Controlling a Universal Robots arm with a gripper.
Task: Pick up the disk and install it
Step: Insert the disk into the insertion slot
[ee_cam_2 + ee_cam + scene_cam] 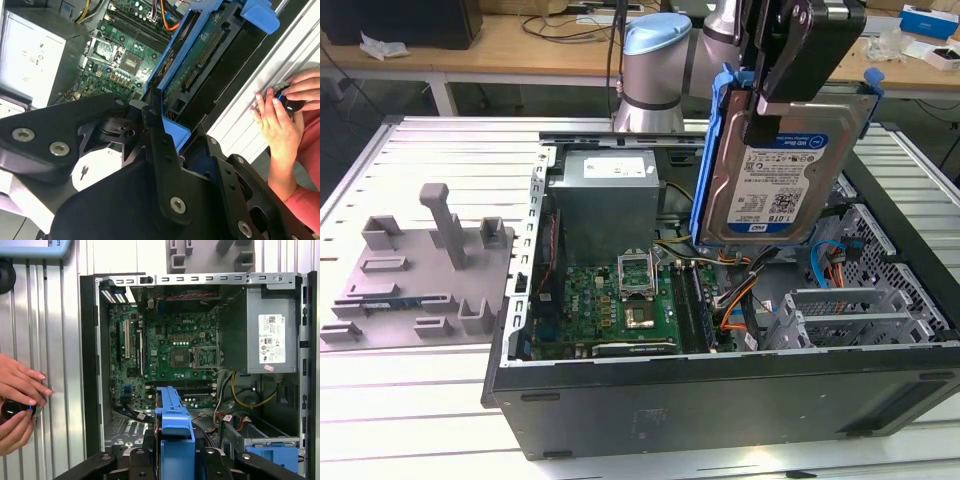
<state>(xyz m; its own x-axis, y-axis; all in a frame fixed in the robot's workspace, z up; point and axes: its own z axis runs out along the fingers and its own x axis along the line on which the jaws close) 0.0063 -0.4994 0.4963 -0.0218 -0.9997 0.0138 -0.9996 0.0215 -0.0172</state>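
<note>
Aloft, disk [775,170] upright, long axis near-vertical

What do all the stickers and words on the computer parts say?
Label on the disk: WD Blue, 1.0TB; other letters too small to read.
Sticker on the power-supply box: too small to read.
Print on the motherboard: DELL; the rest too small to read.

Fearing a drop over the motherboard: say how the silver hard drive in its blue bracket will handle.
The flat silver hard drive in its blue plastic bracket looks rigid and probably dense for its size. Held upright by its top edge, it may swing or slip in the jaws.
</note>
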